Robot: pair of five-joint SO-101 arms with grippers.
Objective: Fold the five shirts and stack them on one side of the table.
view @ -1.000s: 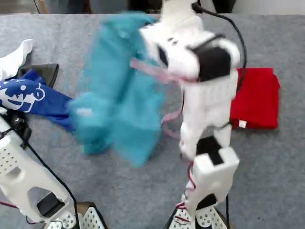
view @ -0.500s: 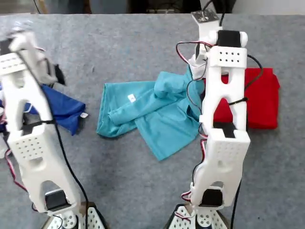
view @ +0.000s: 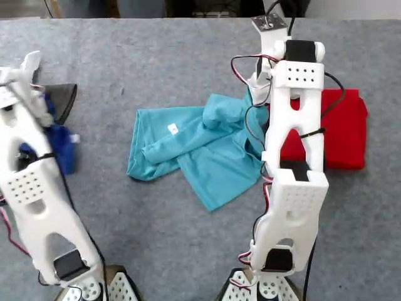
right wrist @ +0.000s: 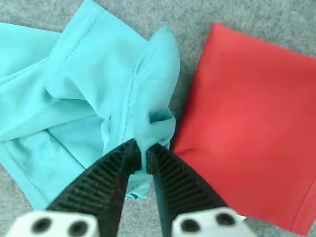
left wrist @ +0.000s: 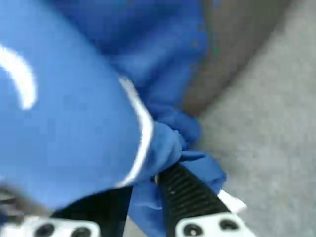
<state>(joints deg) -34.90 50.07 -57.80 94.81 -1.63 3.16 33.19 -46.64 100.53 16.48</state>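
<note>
Blue shirt (view: pixel 64 150) has bunched, obscured; left jaws pinch it, right jaws teal shirt (view: pixel 182 147).

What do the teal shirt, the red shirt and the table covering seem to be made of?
Teal shirt: likely thin, matte knit jersey; it drapes in soft folds with stitched hems. Red shirt: similar matte knit, lying flat with crisp folded edges. Table covering: probably grey felt or low-pile carpet, given its fuzzy, speckled surface.

Crumpled teal shirt (view: pixel 194 147) lies beside folded red shirt (view: pixel 341 128); blue shirt (view: pixel 62 153) bunched.
</note>
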